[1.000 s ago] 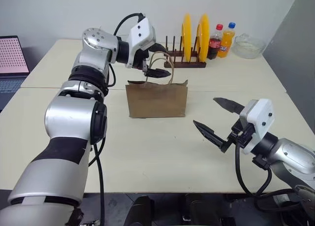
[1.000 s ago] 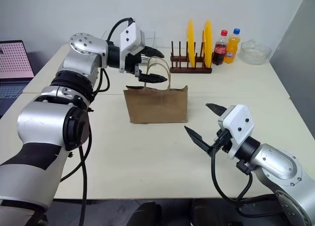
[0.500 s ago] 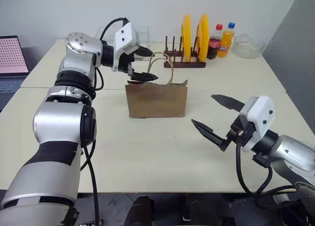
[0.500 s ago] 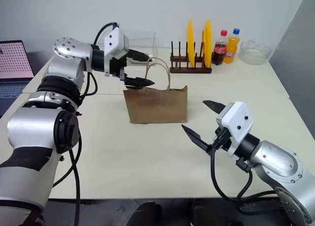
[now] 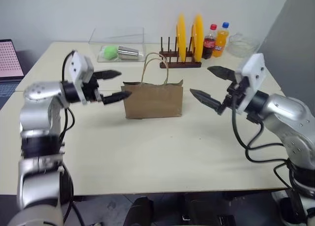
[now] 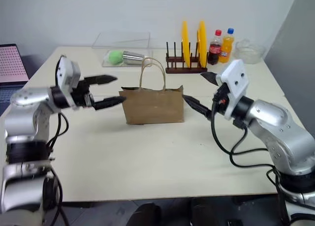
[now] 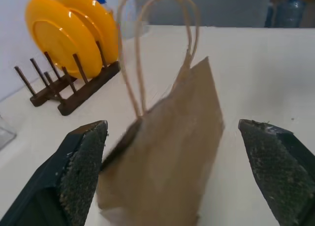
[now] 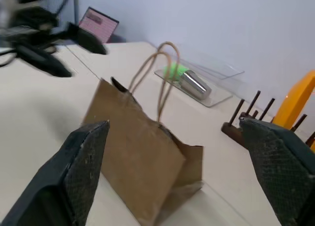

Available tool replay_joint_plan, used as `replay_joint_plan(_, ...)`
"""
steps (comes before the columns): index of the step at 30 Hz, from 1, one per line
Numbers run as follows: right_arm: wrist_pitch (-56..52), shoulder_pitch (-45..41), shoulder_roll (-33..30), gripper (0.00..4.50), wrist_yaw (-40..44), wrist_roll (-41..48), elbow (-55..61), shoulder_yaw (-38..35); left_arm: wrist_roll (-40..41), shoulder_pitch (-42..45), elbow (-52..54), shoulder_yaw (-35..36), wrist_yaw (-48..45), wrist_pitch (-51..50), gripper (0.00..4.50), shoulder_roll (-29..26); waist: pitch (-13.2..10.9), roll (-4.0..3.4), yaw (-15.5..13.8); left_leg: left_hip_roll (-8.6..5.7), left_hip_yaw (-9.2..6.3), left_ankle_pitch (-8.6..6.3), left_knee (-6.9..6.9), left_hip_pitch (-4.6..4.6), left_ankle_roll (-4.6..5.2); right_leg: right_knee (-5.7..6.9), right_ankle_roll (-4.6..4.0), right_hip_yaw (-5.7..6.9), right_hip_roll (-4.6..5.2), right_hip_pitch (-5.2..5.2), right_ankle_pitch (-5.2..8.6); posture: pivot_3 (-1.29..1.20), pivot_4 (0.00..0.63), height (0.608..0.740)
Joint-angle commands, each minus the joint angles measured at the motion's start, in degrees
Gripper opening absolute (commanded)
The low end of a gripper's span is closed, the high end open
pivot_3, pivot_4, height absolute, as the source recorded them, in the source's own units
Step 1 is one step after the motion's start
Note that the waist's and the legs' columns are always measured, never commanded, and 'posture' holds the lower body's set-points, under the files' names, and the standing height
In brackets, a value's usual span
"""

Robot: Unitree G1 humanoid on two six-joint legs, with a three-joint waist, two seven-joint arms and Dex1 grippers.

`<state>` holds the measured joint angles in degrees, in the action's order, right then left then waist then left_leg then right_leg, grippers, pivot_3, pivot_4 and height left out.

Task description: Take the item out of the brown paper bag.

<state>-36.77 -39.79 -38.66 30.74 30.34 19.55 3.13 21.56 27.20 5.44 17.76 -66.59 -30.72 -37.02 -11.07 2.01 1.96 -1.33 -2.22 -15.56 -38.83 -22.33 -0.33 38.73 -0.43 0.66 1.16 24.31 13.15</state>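
The brown paper bag [image 5: 152,100] stands upright on the pale desk [image 5: 162,152], its two loop handles raised; what lies inside cannot be seen; no print shows on its face; the left gripper [image 5: 114,85] hangs just beside the bag's left edge, jaws wide apart and holding nothing; the right gripper [image 5: 212,86] hovers near the bag's right side, jaws apart and empty; behind stand a wooden rack [image 5: 179,63] with two yellow plates [image 5: 189,31], a cola bottle [image 5: 210,40] with a red label too small to read and an orange soda bottle [image 5: 222,38].
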Motion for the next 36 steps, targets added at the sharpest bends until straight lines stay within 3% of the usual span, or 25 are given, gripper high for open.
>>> replay_joint_plan(1,8.0,-8.9,1.5,3.16,5.8,-8.3,-12.3,5.4,6.1,-10.4,20.6,4.9,13.7,-9.5,4.5,5.4,0.0,0.01,-0.2,0.01,-0.04,0.0,0.0,-0.02,0.0,-0.02,0.0,0.05,-0.01,0.01,0.0,0.0,0.15,0.74)
replay_joint_plan(4,15.7,-16.3,4.7,2.04,10.4,-14.7,-25.5,9.7,4.9,-19.5,30.8,4.9,23.9,-9.0,4.5,11.9,0.0,0.03,-0.5,0.03,-0.09,0.0,0.0,0.04,0.0,0.04,-0.01,0.1,-0.04,-0.01,0.0,0.0,0.15,0.74)
replay_joint_plan(9,27.7,-25.6,10.0,0.13,14.7,-23.0,-46.5,13.2,4.4,-28.3,39.2,2.6,33.2,-7.7,4.5,17.0,0.0,0.05,-1.1,-0.01,0.02,0.0,0.02,0.29,-0.01,0.06,-0.03,0.01,-0.01,-0.2,-0.01,0.0,0.15,0.74)
replay_joint_plan(10,30.5,-27.9,11.4,0.02,14.7,-25.0,-51.9,13.9,4.0,-30.4,40.7,1.7,33.9,-6.8,4.5,17.3,0.0,0.05,-1.1,-0.01,0.03,0.0,0.02,0.29,-0.01,0.04,-0.03,0.01,-0.01,-0.21,-0.01,0.0,0.15,0.74)
replay_joint_plan(16,43.2,-39.0,18.0,0.02,13.6,-36.2,-78.1,18.2,4.8,-36.2,43.5,-1.0,34.9,-4.0,4.5,16.4,0.0,0.02,-0.9,0.0,0.11,0.0,0.12,0.38,-0.01,0.05,-0.1,-0.04,-0.02,-0.19,0.02,0.0,0.15,0.74)
replay_joint_plan(22,49.4,-42.0,20.7,0.02,18.7,-42.1,-87.7,20.2,4.3,-38.0,41.7,-2.1,33.6,0.2,4.5,14.0,0.0,0.0,-0.8,0.01,0.11,-0.01,0.13,0.39,-0.02,0.03,-0.19,-0.04,-0.02,-0.2,0.07,0.0,0.15,0.74)
replay_joint_plan(28,51.8,-39.3,17.8,0.02,35.8,-39.4,-80.8,18.0,2.8,-44.9,40.9,-2.5,31.8,6.0,4.5,12.7,-0.1,-0.09,-0.6,0.01,0.08,-0.01,0.2,0.39,-0.02,-0.01,-0.19,-0.03,-0.02,-0.18,0.07,0.0,0.15,0.74)
replay_joint_plan(36,38.6,-25.9,12.5,0.02,49.9,-32.3,-50.9,16.8,1.3,-53.3,39.2,-1.9,27.1,13.3,4.5,9.4,-0.1,-0.12,-0.6,0.04,0.04,-0.02,0.38,0.44,-0.02,-0.15,-0.2,0.01,-0.02,-0.22,0.1,0.0,0.15,0.74)
